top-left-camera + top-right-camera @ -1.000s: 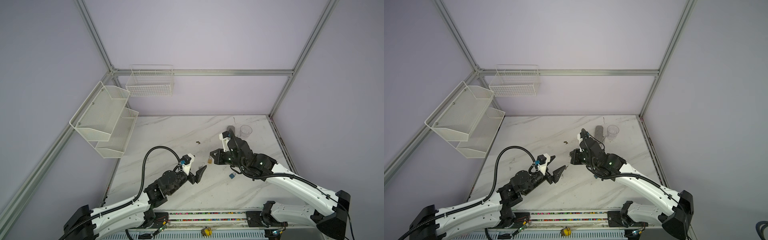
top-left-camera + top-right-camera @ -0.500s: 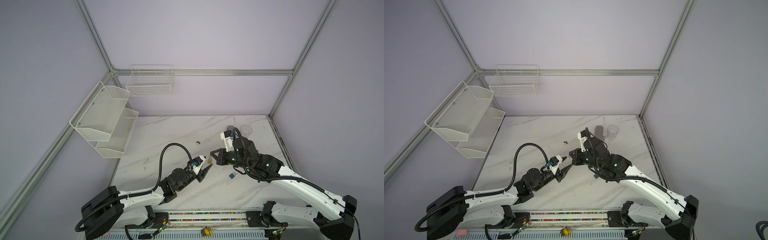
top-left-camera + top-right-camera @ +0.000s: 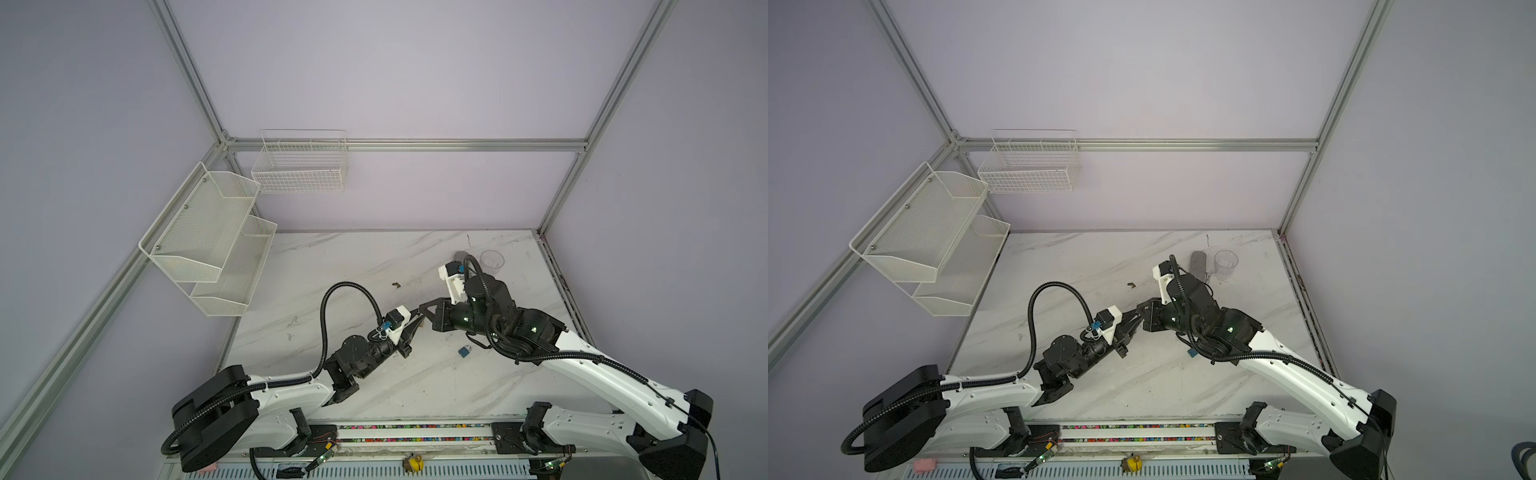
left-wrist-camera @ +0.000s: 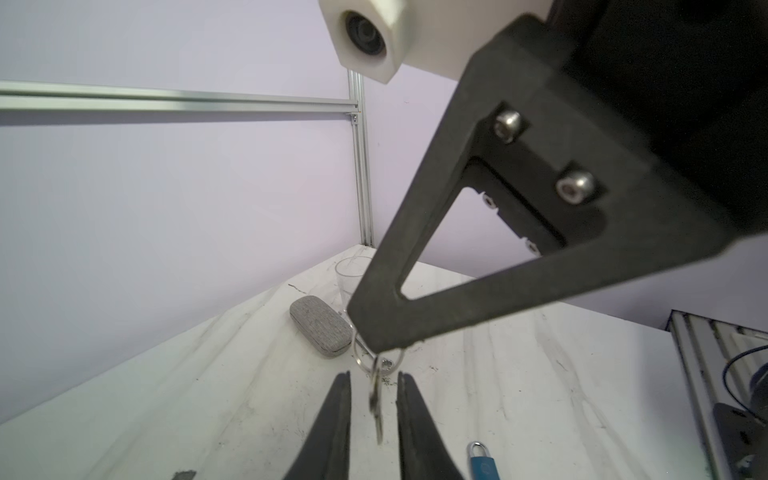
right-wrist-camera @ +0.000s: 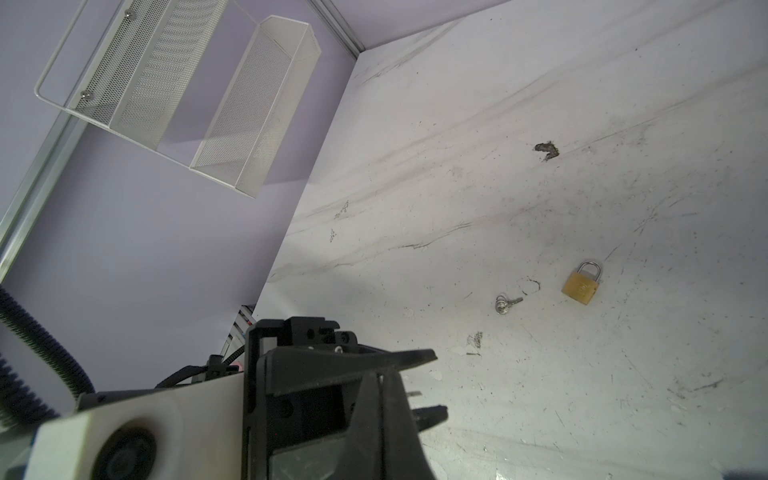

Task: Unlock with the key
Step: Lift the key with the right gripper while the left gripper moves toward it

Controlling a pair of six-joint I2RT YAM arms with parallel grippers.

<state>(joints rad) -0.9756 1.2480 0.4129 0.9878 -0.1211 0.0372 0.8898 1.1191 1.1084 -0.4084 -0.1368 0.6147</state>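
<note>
Starting with both top views: the left gripper [image 3: 417, 326] and right gripper [image 3: 424, 309] met tip to tip over the table [image 3: 353, 266], a bit right of the middle. It was too small there to tell what either claw was doing. A blue lock [image 3: 464, 352] lay flat just right of the tips and nearer, close to the right arm. At the far right a clear cup [image 3: 1226, 262] stood upright, with a grey case [image 3: 1199, 264] lying just left of it.

The left wrist view cleared things up. The right gripper was pinched shut on a key ring [image 4: 362, 360], and the key [image 4: 376, 405] hung straight down from it, off the table. The left gripper's fingers [image 4: 337, 415] sat either side of that key. They were pretty narrow but had a sliver of gap on both sides, so they weren't clamped on it as far as I could see. The blue lock showed at the frame's edge, and the cup and case sat beyond, toward the far corner.

The right wrist view had a brass lock [image 5: 582, 284] lying on the table, shackle toward the top of the frame. A second key [image 5: 505, 304] on its own ring lay just beside it, not touching. The left gripper's two fingertips reached in around the right gripper's tip with a gap between them.
</note>
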